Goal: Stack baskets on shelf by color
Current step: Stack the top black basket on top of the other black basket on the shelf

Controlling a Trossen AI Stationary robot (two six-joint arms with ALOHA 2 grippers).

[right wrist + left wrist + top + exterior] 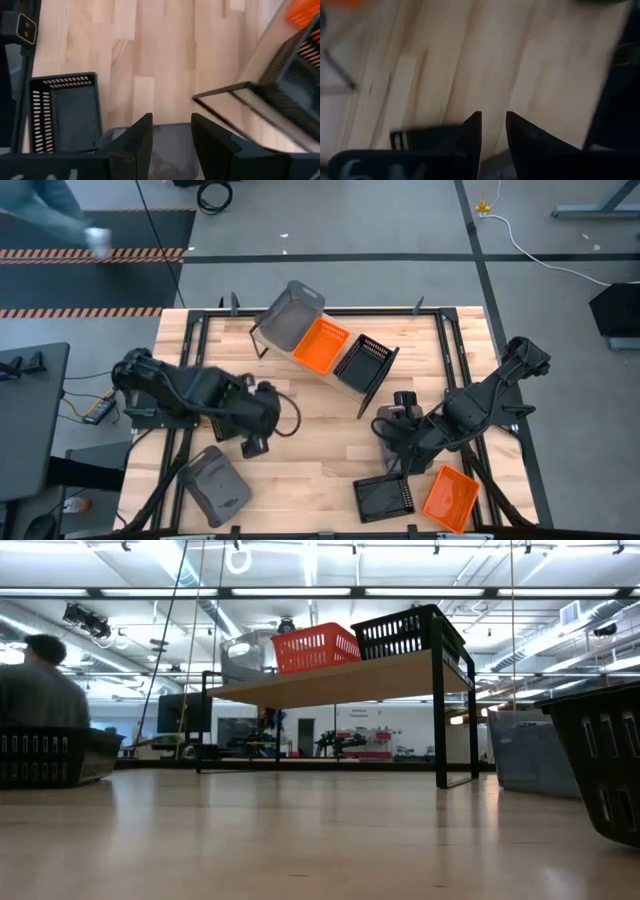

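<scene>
Near edge of the wood table (300, 470), left to right: a grey basket (215, 485), a black slotted basket (385, 498) and an orange basket (450, 498). Mid-table: the left end effector (252, 446), fingers slightly parted and grasping nothing. The right end effector (398, 423) is partly open above a second grey basket (167, 145). Far centre: the shelf (330, 688), a light plank on black frames. It carries a grey bin (290, 315), an orange bin (322, 345) and a black bin (362, 363) side by side. Beyond: grey floor, striped floor tape (90, 253) and a blurred person (55, 215).

Left gripper (493, 131) fingers slightly parted and empty, right gripper (171, 131) fingers parted
</scene>
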